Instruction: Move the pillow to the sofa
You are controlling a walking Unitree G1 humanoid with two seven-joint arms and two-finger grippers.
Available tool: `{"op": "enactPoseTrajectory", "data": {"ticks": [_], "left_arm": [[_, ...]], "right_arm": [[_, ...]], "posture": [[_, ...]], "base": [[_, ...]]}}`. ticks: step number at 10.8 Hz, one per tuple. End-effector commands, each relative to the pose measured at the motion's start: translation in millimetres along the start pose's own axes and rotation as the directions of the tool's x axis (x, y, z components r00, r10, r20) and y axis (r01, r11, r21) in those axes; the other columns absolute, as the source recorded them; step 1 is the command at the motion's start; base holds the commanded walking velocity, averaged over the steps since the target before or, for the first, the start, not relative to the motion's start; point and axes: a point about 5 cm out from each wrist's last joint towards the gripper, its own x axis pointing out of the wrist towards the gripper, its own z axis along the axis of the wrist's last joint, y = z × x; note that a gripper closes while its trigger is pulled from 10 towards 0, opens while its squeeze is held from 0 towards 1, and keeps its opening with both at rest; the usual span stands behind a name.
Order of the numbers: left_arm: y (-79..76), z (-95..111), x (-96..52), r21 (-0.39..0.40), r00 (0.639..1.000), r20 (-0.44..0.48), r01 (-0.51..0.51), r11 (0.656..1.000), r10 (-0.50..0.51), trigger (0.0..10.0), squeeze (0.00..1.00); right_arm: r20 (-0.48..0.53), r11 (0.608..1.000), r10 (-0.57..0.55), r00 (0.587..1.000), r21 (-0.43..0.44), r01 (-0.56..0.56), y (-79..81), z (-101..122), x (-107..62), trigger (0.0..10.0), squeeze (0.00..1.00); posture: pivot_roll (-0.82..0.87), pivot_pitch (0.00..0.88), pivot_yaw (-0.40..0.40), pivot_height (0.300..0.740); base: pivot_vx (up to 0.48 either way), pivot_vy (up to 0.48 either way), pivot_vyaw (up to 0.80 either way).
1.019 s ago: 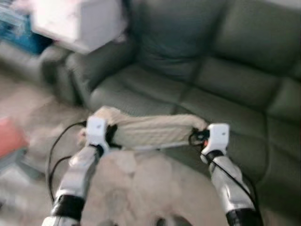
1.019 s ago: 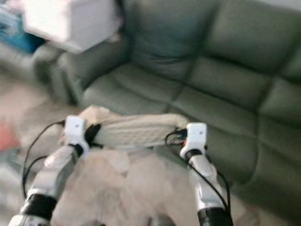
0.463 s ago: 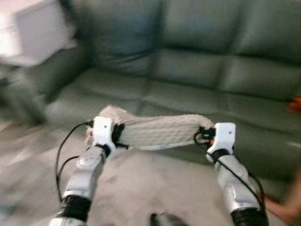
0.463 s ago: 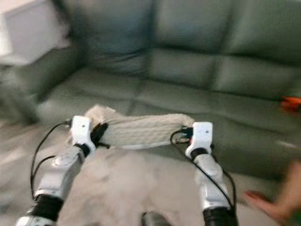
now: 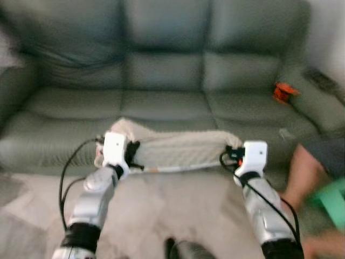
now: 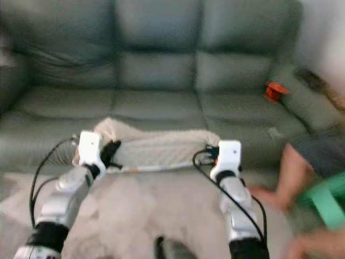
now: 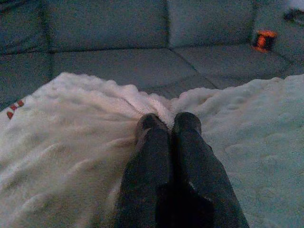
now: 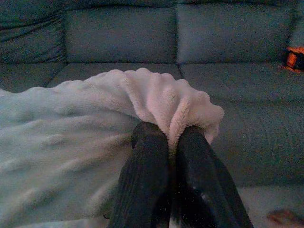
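A cream knitted pillow point(image 5: 178, 149) hangs stretched between my two grippers, just in front of the grey-green sofa point(image 5: 161, 102). My left gripper point(image 5: 132, 152) is shut on the pillow's left end; its black fingers point(image 7: 164, 142) pinch the fuzzy fabric. At the right end my right gripper point(image 5: 227, 155) is shut on a bunched corner, with its fingers point(image 8: 166, 147) pressed around the fold. The pillow sits level with the front edge of the seat cushions point(image 6: 156, 105).
An orange object point(image 5: 283, 91) lies on the sofa's right seat. A person's leg and foot show low at the right, beside a green stool point(image 5: 330, 202). Pale marble tile point(image 5: 172, 216) covers the floor below my arms.
The camera has swung right, so the sofa is now seen head-on and the white box at the left has gone out of view. Both grippers keep hold of the pillow.
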Motion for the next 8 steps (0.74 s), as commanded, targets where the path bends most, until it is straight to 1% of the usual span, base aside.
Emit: {"op": "enactPoseTrajectory", "data": {"ticks": [1,5,6,8], "left_arm": [[-2.1,6.4,1.0,0.003,1.0,0.029,0.01,1.0,-0.01,10.0,0.0],[-2.5,6.2,0.7,0.001,1.0,0.03,0.004,1.0,-0.004,10.0,0.0],[-4.2,5.4,0.8,0.0,1.0,0.028,0.009,1.0,-0.009,10.0,0.0],[-8.8,6.4,0.9,-0.01,0.999,0.044,0.032,0.999,-0.031,10.0,0.0]], "right_arm": [[0.023,1.0,-0.018,1.0,-0.006,0.018,-4.2,5.6,0.4,10.0,0.0],[0.028,1.0,-0.012,1.0,-0.004,0.013,-1.7,6.6,3.0,10.0,0.0],[0.032,1.0,-0.014,0.999,0.005,0.013,-2.0,6.3,2.6,10.0,0.0],[0.052,1.0,0.007,0.999,0.013,-0.008,1.0,8.1,1.5,10.0,0.0]], "posture": [[-0.04,0.0,-0.016,0.74],[-0.04,0.0,-0.014,0.74],[-0.04,0.0,-0.014,0.74],[-0.04,0.0,-0.01,0.74]], "base": [[0.0,0.0,-0.8],[0.0,0.0,-0.8],[0.0,0.0,-0.46],[0.0,0.0,0.0]]}}
